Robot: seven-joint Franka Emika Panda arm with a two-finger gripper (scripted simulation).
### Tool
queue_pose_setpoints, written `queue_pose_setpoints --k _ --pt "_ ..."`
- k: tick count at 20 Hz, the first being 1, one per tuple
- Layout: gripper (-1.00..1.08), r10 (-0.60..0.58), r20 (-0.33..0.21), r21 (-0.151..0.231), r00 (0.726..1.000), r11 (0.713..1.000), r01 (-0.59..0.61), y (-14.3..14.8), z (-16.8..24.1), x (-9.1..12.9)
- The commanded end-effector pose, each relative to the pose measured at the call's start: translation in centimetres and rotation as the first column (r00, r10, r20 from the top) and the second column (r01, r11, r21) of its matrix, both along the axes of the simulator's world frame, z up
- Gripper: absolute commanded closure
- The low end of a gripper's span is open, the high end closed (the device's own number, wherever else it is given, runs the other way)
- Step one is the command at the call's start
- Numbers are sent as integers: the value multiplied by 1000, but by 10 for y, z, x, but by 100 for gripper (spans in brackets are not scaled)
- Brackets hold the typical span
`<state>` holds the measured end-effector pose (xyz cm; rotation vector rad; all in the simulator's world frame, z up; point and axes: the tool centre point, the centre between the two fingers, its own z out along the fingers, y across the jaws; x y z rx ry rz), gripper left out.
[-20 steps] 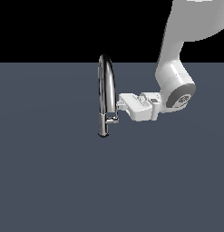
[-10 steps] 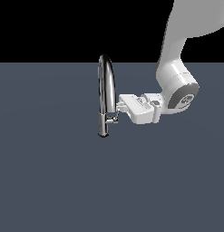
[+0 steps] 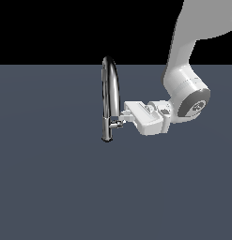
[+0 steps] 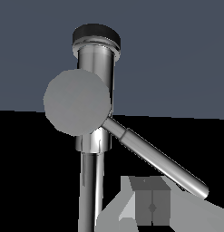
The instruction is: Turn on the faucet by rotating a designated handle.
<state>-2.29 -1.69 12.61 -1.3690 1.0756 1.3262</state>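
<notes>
While the end effector [image 3: 123, 118] sits right at the handle [image 3: 118, 123], the turn itself looks barely started or not started; no water shows at the spout, so most of the rotation probably remains. In the wrist view, nearest the camera, both fingertips show with their dark pads closed up tight, just beside the handle [image 4: 161, 161], which runs as a slanted chrome rod out from the stem. Contact is likely but cannot be confirmed; a sliver of gap may remain. Jaws read as narrow, pinched together, gripping nothing, so this looks like a push on the lever, not a grasp. Farther back, the faucet [image 3: 109, 101] stands upright on the grey table [image 3: 51, 187], stem straight, arched spout high above, with the handle low on the stem toward the exterior view's right. The arm reaches in from that side.
</notes>
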Motion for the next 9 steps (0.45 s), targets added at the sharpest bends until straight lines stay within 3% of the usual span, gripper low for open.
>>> queue_pose_setpoints --k 1,9 --pt "108 -4 -15 -2 1000 1000 4 -3 -19 -8" --pt "108 -13 -31 -7 999 1000 13 -13 -63 -25"
